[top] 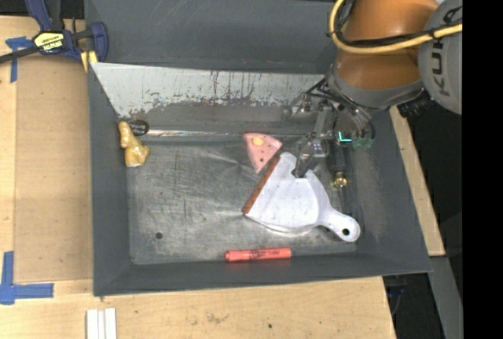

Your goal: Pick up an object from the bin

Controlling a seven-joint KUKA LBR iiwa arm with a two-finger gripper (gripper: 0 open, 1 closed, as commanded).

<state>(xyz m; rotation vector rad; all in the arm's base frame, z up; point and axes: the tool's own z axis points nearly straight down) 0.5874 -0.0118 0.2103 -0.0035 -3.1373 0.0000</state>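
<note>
My gripper (pixel 321 167) hangs low at the right of the bin, open, over the upper edge of a white flat scoop (pixel 292 204). One finger (pixel 302 160) touches or nearly touches the scoop's top. The other finger (pixel 338 172) stands just off its right side. The scoop has a brown strip along its left edge and a round handle end (pixel 346 230) pointing to the lower right. A pink wedge (pixel 261 148) with a yellow spot lies just left of the gripper, against the brown strip. Nothing shows between the fingers.
A red marker (pixel 258 255) lies along the bin's front wall. A tan figurine (pixel 132 147) and a small dark round thing (pixel 139 127) sit at the far left by the back wall. The arm's orange cover looms over the bin's right back corner.
</note>
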